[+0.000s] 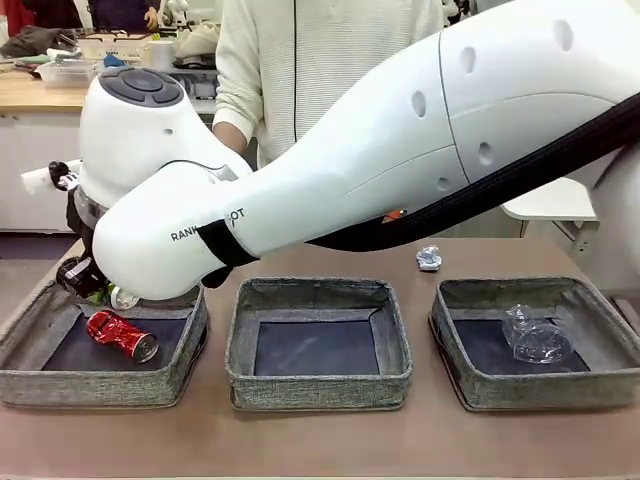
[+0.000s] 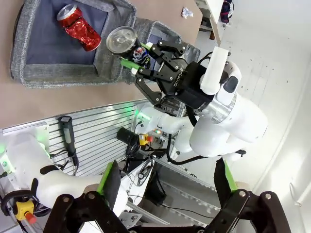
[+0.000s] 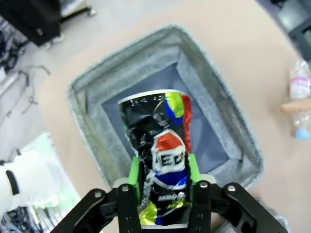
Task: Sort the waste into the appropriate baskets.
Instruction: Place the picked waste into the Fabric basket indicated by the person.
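My right gripper [image 1: 97, 286] reaches across to the left basket [image 1: 100, 385] and is shut on the dark blue-silver can [image 3: 160, 141], holding it just above the basket's inside [image 3: 209, 126]. A crushed red can [image 1: 122, 335] lies in that basket. The middle basket [image 1: 320, 385] has a bare dark bottom. In the right basket [image 1: 540, 392] lies a clear plastic cup [image 1: 536, 336]. A crumpled white paper ball [image 1: 429, 258] sits on the table behind the baskets. A clear bottle with a blue cap [image 3: 300, 92] lies near the picture's right edge. My left gripper [image 2: 165, 165] is open, high off the table.
A person in a pale sweater [image 1: 300, 70] stands at the far side. What looks like a finger [image 3: 295, 106] lies across the bottle. My right arm [image 1: 400, 150] spans most of the table above the baskets. Bare tabletop [image 1: 320, 445] runs along the front edge.
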Motion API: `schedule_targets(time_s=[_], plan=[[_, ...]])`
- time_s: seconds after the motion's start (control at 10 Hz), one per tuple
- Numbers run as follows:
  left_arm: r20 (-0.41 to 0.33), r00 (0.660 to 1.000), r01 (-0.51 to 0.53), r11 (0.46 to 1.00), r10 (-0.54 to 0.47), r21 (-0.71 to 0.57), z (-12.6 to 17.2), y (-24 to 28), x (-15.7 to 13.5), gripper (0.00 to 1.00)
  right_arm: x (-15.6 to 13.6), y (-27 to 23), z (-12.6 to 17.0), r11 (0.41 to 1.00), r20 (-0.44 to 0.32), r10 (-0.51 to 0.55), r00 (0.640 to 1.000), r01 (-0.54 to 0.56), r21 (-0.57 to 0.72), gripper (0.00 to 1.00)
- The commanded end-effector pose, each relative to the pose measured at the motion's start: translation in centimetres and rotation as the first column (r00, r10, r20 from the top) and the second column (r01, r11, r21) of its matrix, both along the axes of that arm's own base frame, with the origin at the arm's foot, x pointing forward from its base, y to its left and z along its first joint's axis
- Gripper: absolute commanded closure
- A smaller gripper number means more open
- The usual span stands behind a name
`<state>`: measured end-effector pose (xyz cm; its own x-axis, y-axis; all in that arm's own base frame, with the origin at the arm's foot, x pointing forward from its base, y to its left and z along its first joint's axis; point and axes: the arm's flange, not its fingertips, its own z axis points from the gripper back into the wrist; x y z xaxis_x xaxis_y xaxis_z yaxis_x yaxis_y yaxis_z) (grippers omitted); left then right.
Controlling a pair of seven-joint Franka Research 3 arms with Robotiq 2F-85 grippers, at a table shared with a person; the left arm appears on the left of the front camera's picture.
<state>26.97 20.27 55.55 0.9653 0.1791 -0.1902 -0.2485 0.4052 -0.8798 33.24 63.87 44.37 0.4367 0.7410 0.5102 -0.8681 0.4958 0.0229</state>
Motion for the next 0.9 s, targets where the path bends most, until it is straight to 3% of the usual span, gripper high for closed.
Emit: schedule_targets(time_s=[0.0, 0.5, 0.8], plan=[[0.002, 1.000, -0.011, 1.000, 0.011, -0.012, 0.2, -0.4, -0.1, 0.00, -0.8, -0.5, -0.1, 1.000, 0.022, 0.008, 1.000, -0.007, -0.018, 0.00], [0.002, 1.000, -0.011, 1.000, 0.011, -0.012, 0.2, -0.4, -0.1, 0.00, -0.8, -1.4, 0.3, 1.000, 0.016, -0.018, 1.000, 0.018, 0.003, 0.00], [0.002, 1.000, -0.011, 1.000, 0.011, -0.012, 0.2, -0.4, -0.1, 0.00, -0.6, -3.2, 2.2, 0.998, 0.034, -0.061, 0.998, 0.062, -0.016, 0.00]])
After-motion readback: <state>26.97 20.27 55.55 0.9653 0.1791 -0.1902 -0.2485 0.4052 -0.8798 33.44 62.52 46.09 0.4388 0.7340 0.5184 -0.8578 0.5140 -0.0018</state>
